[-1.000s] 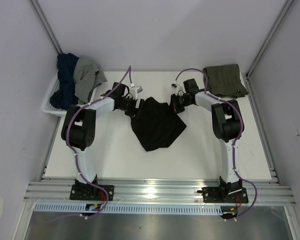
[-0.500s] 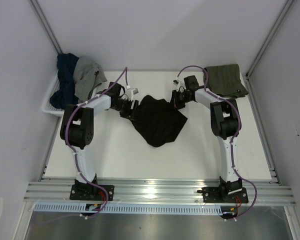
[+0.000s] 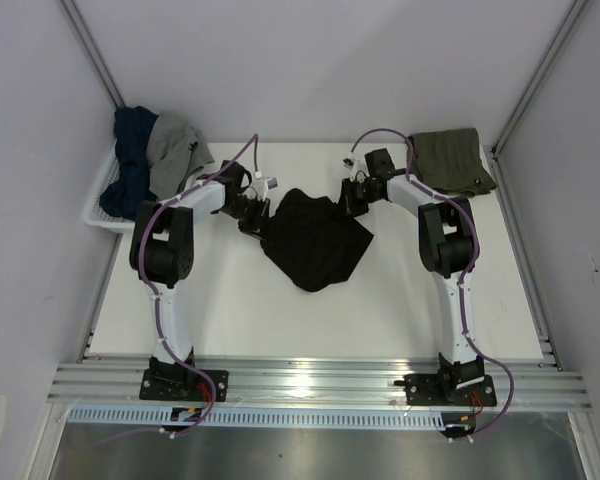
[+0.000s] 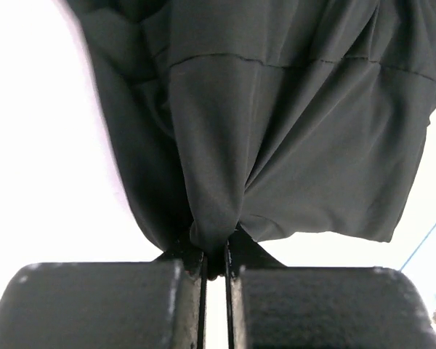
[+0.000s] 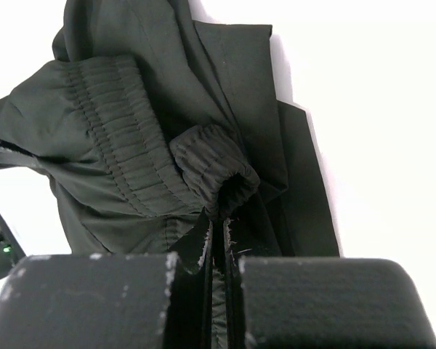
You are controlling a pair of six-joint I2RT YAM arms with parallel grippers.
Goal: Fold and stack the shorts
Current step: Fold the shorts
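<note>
The black shorts (image 3: 315,240) lie bunched in the middle of the white table, stretched between both grippers. My left gripper (image 3: 259,213) is shut on the cloth's left corner; in the left wrist view a pinched fold (image 4: 214,236) sits between the fingers. On the opposite side my right gripper (image 3: 354,199) is shut on the elastic waistband (image 5: 218,182). A folded olive-green pair of shorts (image 3: 448,160) rests at the back right corner, just behind the right arm.
A white basket (image 3: 108,215) at the back left holds a dark blue garment (image 3: 130,165) and a grey one (image 3: 172,150). Grey walls close in both sides and the back. The arm bases stand at the near edge.
The left gripper has closed on the left corner of the black shorts. The right gripper shifted slightly toward the back, and the cloth moved back with it.
</note>
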